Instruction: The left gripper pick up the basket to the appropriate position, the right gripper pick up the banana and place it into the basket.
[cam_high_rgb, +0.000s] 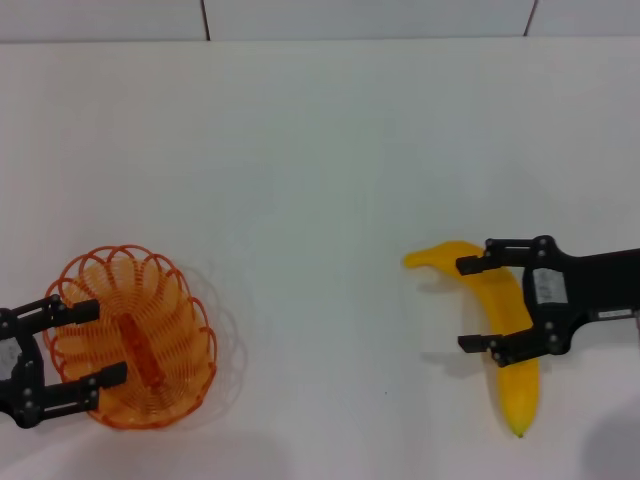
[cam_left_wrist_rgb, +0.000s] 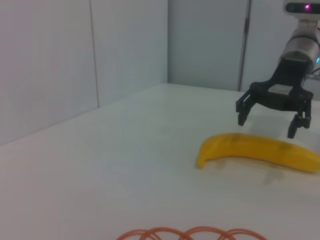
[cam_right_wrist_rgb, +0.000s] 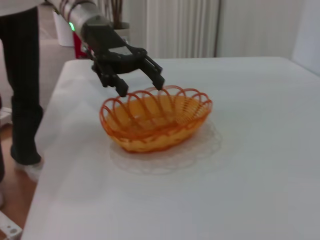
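Between the spread fingers of the right gripper (cam_high_rgb: 478, 305) we see the banana (cam_high_rgb: 502, 330) lying flat on the white table (cam_high_rgb: 320, 200), the claw hovering just above its middle, gripping nothing. Its stem sticks out past one finger, its dark tip past the other. Under the left gripper (cam_high_rgb: 97, 342), also wide open, sits the basket (cam_high_rgb: 140, 335), its near rim between the fingers. Whether they touch the wire we cannot tell.
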